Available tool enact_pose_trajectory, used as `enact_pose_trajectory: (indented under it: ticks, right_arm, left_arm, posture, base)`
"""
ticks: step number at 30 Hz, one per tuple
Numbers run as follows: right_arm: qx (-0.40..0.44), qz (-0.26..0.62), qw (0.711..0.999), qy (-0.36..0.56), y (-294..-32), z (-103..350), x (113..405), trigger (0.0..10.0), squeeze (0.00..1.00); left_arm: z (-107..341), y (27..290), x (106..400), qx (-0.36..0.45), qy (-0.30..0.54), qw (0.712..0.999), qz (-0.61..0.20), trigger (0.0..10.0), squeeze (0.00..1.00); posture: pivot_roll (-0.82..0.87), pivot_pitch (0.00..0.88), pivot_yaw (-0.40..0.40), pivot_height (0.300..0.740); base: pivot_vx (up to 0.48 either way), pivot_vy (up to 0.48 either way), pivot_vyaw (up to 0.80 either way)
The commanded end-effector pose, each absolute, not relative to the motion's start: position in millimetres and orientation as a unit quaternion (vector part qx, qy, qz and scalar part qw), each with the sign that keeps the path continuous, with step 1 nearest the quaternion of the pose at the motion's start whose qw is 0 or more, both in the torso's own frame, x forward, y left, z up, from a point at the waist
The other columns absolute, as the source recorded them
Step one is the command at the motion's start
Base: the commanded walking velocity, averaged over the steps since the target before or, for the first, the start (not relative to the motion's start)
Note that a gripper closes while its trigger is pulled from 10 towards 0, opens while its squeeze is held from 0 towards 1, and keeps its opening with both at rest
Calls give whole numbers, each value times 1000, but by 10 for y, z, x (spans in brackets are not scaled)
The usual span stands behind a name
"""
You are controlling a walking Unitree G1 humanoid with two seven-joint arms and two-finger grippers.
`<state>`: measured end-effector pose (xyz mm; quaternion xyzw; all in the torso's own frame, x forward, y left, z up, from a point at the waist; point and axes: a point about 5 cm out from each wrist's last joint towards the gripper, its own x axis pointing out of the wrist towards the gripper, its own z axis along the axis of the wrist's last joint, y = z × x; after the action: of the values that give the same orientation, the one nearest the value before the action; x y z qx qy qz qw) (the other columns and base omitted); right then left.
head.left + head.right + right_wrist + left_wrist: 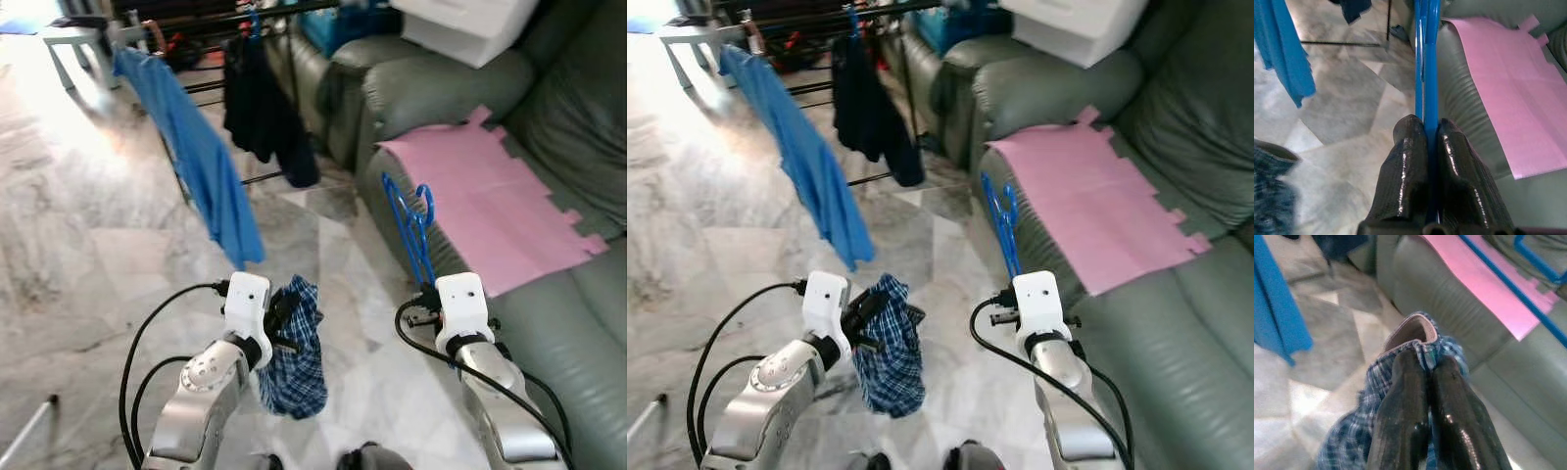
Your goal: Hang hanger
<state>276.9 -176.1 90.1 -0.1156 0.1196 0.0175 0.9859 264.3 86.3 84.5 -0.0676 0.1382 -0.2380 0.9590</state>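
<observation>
Left tool (pixel 1428 382) clamps checked shorts (pixel 299 352); right tool (pixel 1431 142) pinches blue hanger (pixel 411 230) beside sofa (pixel 431 88).

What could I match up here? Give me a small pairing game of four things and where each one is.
Things:
1. blue hanger
2. checked garment
3. pink mat
4. blue shirt

Places:
A. lying on the green sofa
B. clamped in the left gripper
C. hanging on the drying rack
D. clamped in the right gripper

Pairs: 1-D, 2-B, 3-A, 4-C
</observation>
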Motion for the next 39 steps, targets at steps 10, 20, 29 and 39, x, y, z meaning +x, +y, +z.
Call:
enact_pose_trajectory:
  ticks: [10,20,29,39]
  right_arm:
    - [-110,13,986,122,-1742,882,2740,10000,0]
    - [-107,10,986,125,-1738,862,2726,10000,0]
    - [-105,8,987,125,-1736,858,2728,10000,0]
    - [-100,12,987,122,-1713,864,2733,10000,0]
  left_arm:
    - [880,851,2621,-57,132,956,-254,10000,0]
    - [900,875,2607,-48,122,957,-259,10000,0]
    - [909,862,2603,-43,119,956,-266,10000,0]
    - [967,869,2620,-16,91,959,-269,10000,0]
  posture:
    - [-27,194,-9,740]
    - [-23,199,0,740]
    - [-23,200,3,740]
    - [-21,201,8,740]
  base:
    - [0,432,0]
    - [0,0,0]
    - [0,0,0]
    - [0,0,0]
